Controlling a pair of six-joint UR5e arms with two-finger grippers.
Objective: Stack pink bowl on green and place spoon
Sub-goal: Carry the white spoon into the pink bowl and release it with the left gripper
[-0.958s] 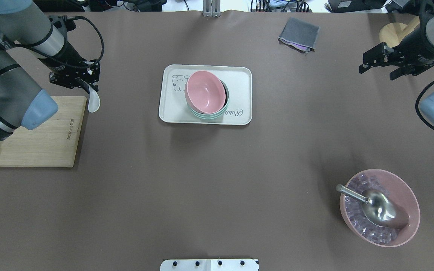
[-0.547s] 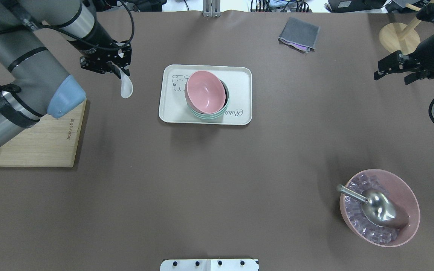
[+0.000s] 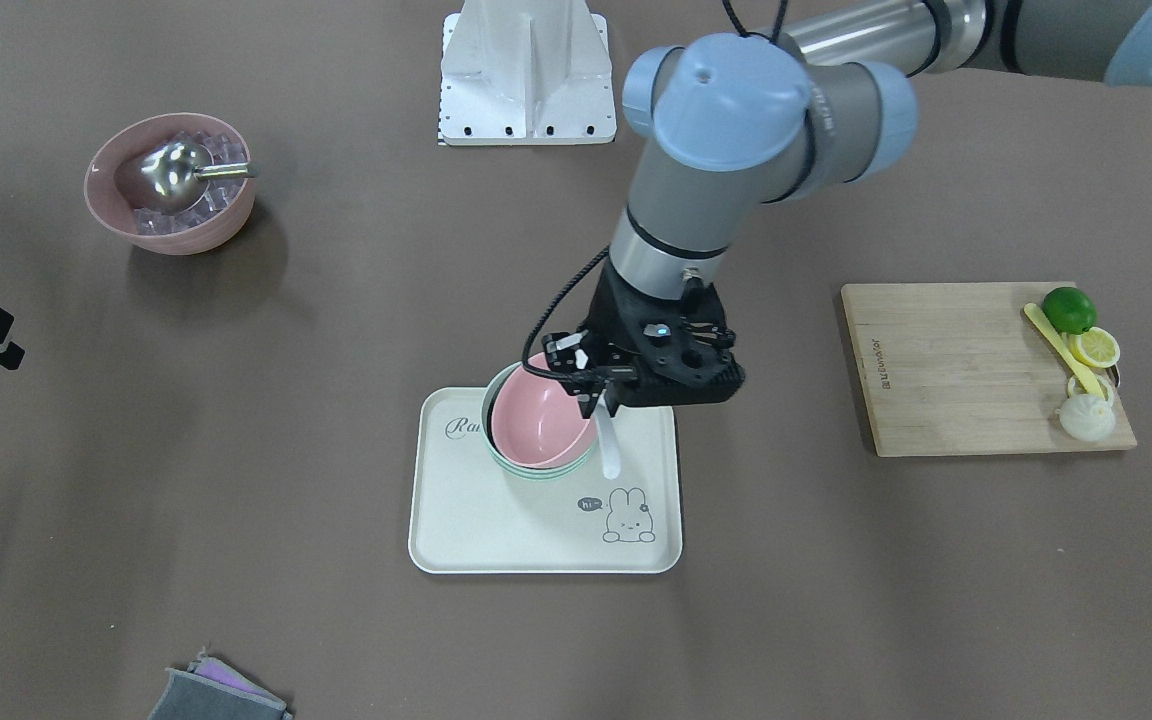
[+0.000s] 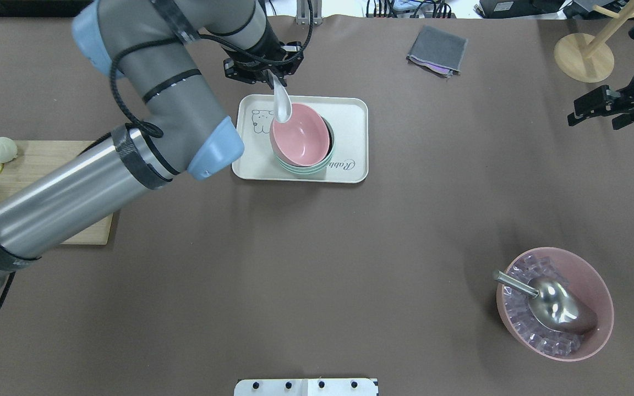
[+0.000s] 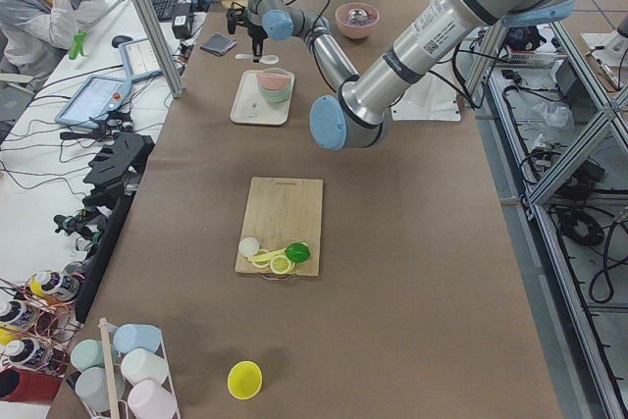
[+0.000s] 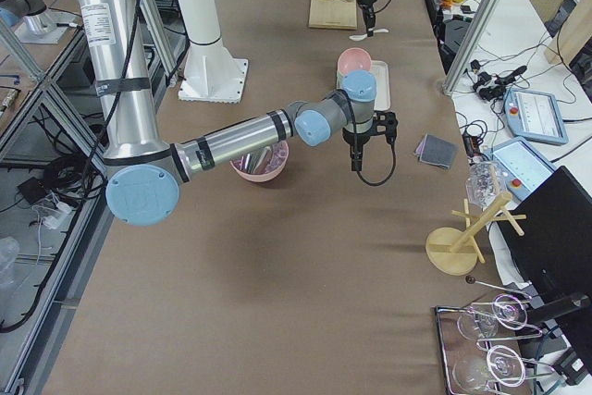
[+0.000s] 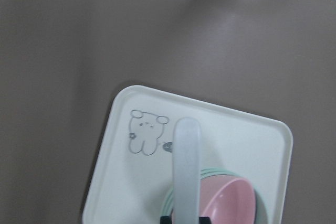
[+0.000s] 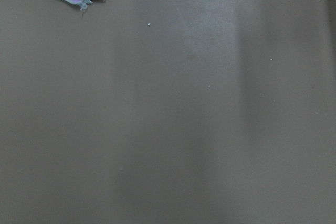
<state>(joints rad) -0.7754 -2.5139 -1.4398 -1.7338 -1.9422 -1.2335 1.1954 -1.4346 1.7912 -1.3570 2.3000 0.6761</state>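
Note:
The pink bowl [image 4: 301, 136] sits tilted inside the green bowl [image 4: 317, 168] on the pale tray [image 4: 350, 126]. My left gripper [image 4: 271, 70] is shut on the handle of a white spoon [image 4: 282, 105]. It holds the spoon over the tray's far edge, with the spoon's tip at the pink bowl's rim. In the front view the spoon [image 3: 608, 442] hangs beside the pink bowl [image 3: 534, 425]. In the left wrist view the spoon [image 7: 186, 171] points over the tray [image 7: 236, 135]. My right gripper [image 4: 592, 120] is open and empty, far to the right.
A second pink bowl [image 4: 592, 286] with ice cubes and a metal scoop [image 4: 553, 302] stands at the near right. A grey cloth [image 4: 437, 49] and a wooden stand [image 4: 584, 55] are at the back right. A cutting board [image 4: 31, 159] with fruit lies at the left.
My left arm has carried the spoon rightwards, from beside the cutting board to over the tray's far edge at the pink bowl. My right gripper has drawn back to the right.

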